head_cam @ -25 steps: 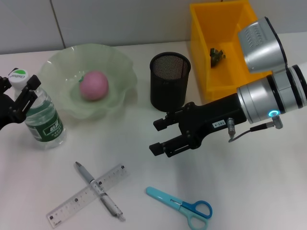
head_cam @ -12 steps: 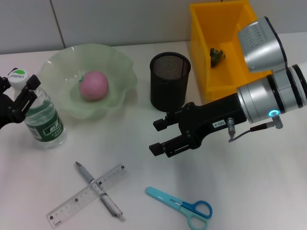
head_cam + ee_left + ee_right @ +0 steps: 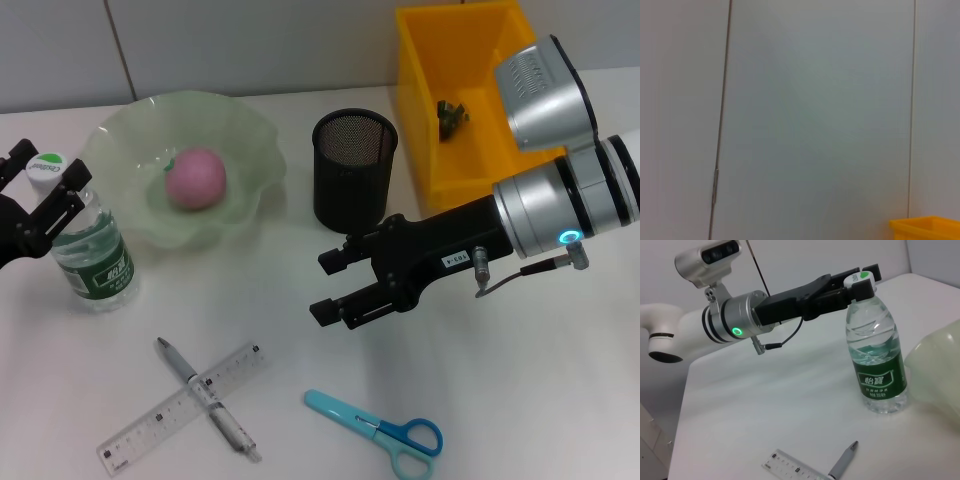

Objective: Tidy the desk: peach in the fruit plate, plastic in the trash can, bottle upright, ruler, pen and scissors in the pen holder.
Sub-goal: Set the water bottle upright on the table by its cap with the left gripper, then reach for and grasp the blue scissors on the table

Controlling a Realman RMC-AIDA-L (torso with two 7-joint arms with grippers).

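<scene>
Left gripper (image 3: 40, 187) is spread around the cap of the upright bottle (image 3: 88, 248), beside the fruit plate (image 3: 250, 150); clear it straight up, no sideways nudge. Right gripper (image 3: 333, 285) hangs open, empty, above the table between the pen holder and the scissors (image 3: 378, 431).

i see a smooth white matt worktop (image 3: 520, 400). the bottle (image 3: 92, 250) is clear glossy plastic with a green paper-like label and a white cap. the fruit plate (image 3: 250, 150) looks like translucent pale green glass or plastic, wavy and shiny; the peach (image 3: 195, 179) in it is matt pink. the pen holder (image 3: 354, 168) is black wire mesh. the trash can (image 3: 430, 150) is glossy yellow plastic. the ruler (image 3: 150, 425) is clear plastic. the scissors (image 3: 385, 430) have blue plastic handles. the right gripper (image 3: 333, 285) is matt black, its arm brushed silver metal.
</scene>
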